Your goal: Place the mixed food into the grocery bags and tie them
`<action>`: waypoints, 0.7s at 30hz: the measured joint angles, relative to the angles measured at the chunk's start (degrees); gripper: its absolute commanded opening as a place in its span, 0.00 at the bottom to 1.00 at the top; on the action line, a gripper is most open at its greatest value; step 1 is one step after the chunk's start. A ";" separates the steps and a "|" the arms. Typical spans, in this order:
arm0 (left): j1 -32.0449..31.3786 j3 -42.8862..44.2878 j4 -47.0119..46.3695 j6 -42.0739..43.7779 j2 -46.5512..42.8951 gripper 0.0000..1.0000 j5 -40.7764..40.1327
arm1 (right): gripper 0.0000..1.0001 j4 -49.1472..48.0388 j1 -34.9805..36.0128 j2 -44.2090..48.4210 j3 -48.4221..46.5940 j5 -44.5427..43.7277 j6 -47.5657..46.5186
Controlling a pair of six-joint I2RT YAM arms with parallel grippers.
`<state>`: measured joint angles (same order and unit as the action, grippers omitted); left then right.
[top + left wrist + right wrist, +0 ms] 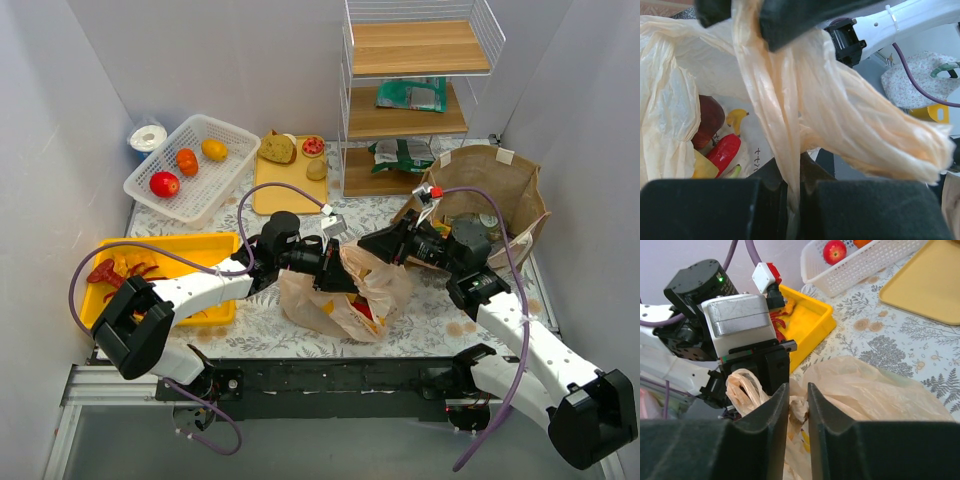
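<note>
Top external view: plastic bag [340, 300] lies crumpled at the ctr of the table [440, 310], just ahead of both arm tips, w/ red and yellow food showing at its mouth. Left pincer [342, 272] sits at the bag's upper left edge. Right pincer [372, 245] meets it from the right, tips near each other above the bag. Paper bag [510, 185] stands upright at far right, behind the right arm and apart from the plastic bag. Far left: white basket [228, 188] w/ a tomato [164, 183], an orange fruit and a yellow one. Just beside it is a flat yellow tray [283, 190] w/ bread [278, 148]. Yellow bin [195, 245] sits near left, partly under the left arm. Wire shelf [415, 45] at the back holds green packets [412, 95]. Left wrist view: left pincer is fully closed, clamped on a twisted handle strand [785, 125] of the plastic bag, which runs up from btwn its pads [705, 210]. The same strand passes btwn two black fingers at frame top. Inside the bag: red pepper [722, 152], a dark round item, yellow pieces. Right wrist view: right pincer stands narrow, slim gap left, w/ crinkled plastic visible in the gap. Whether that plastic is actually pinched cannot be told. A handle loop [742, 390] sticks out beside the left pincer.
</note>
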<state>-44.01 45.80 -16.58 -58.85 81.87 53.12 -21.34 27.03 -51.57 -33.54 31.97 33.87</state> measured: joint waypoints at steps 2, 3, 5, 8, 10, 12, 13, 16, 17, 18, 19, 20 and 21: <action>0.00 0.00 0.02 0.07 0.00 0.00 -0.09 | 0.09 -1.09 0.00 -0.26 0.13 0.26 0.61; 0.00 0.00 0.04 0.11 -0.02 0.00 -0.15 | 0.03 -1.53 0.00 -0.42 0.20 0.39 0.87; 0.00 0.00 0.15 0.20 -0.13 0.03 -0.37 | 0.01 -2.23 0.00 -0.68 0.35 0.48 1.27; 0.00 0.24 0.96 0.70 -0.46 0.36 -0.90 | 0.01 -2.86 0.00 -0.81 0.46 0.55 1.75; 0.00 0.79 2.03 1.09 -0.66 0.55 -1.31 | 0.01 -3.06 0.00 -0.81 0.46 0.39 1.84; 0.00 1.31 2.95 1.44 -1.05 0.64 -1.66 | 0.01 -3.13 0.00 -0.79 0.46 0.26 1.90; 0.00 1.53 3.39 1.62 -1.33 0.70 -1.77 | 0.01 -3.15 0.00 -0.79 0.46 0.09 1.88; 0.00 1.73 4.83 2.73 -3.17 0.80 -2.38 | 0.01 -3.10 0.00 -0.81 0.46 -0.33 1.84; 0.00 1.79 5.49 3.17 -4.22 0.81 -2.67 | 0.01 -3.10 0.00 -0.81 0.46 -0.46 1.81; 0.00 1.88 5.95 3.63 -4.92 0.82 -2.80 | 0.01 -3.08 0.00 -0.81 0.46 -0.59 1.77; 0.00 2.10 6.51 4.11 -5.77 0.84 -2.82 | 0.01 -3.06 0.00 -0.81 0.46 -0.74 1.73; 0.00 2.38 6.99 4.61 -6.43 0.84 -2.84 | 0.01 -3.02 0.00 -0.81 0.46 -0.90 1.70; 0.00 2.73 7.41 5.05 -6.91 0.85 -2.82 | 0.01 -2.93 0.00 -0.81 0.46 -1.03 1.68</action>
<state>-44.01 48.53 -9.17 -53.80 74.96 50.30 -24.27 27.03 -52.38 -33.08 30.94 35.55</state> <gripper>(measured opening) 0.828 0.031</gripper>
